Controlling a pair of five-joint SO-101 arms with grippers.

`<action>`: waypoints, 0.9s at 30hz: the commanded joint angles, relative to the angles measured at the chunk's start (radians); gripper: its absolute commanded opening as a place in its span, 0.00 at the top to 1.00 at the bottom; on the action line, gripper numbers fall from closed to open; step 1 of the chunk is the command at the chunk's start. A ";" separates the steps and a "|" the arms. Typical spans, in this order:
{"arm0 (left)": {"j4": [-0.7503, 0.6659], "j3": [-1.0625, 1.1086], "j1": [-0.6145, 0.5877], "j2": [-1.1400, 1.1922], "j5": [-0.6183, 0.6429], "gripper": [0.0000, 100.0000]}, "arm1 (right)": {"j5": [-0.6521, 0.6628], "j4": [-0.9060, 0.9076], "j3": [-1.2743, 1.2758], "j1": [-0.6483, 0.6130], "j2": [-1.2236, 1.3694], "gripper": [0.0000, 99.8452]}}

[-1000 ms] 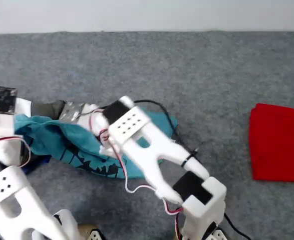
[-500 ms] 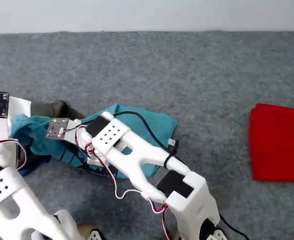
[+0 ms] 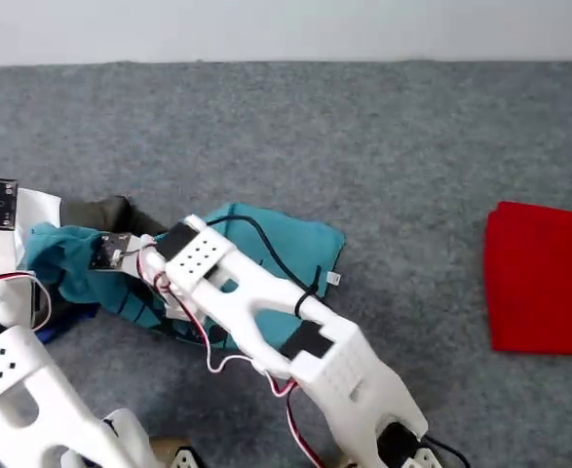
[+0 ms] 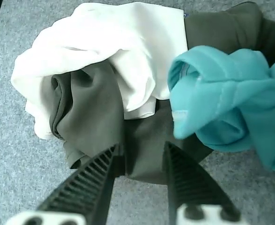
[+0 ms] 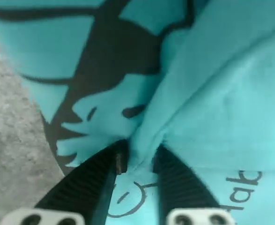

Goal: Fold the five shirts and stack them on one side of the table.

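Five shirts counted: teal shirt [image 3: 305, 239], white shirt [image 4: 128, 42], olive shirt [image 4: 85, 108], blue shirt [image 3: 69, 316], red shirt [image 3: 544, 283]. Two grippers: left gripper [image 4: 142, 159], right gripper [image 5: 137, 159].

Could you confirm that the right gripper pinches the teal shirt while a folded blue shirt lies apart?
The folded shirt lying apart is red, not blue, as the high view shows; the right gripper does pinch the teal shirt.

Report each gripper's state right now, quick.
The left gripper: open, fingertips over the olive shirt edge.
The right gripper: shut on a fold of the teal shirt.
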 commanded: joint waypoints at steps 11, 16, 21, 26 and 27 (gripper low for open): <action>-0.021 -0.007 0.002 -0.026 -0.011 0.86 | 0.028 0.372 -0.439 0.166 0.027 0.99; -0.017 -0.013 0.012 -0.026 -0.011 0.86 | 0.031 0.374 -0.433 0.216 -0.073 0.99; 0.069 -0.070 0.092 -0.028 -0.011 0.86 | 0.046 0.374 -0.244 0.321 -0.286 0.99; 0.232 -0.177 0.222 -0.028 -0.011 0.85 | 0.095 0.371 -0.020 0.486 -0.535 0.99; 0.273 -0.197 0.259 -0.028 -0.011 0.85 | 0.109 0.371 0.011 0.522 -0.579 0.99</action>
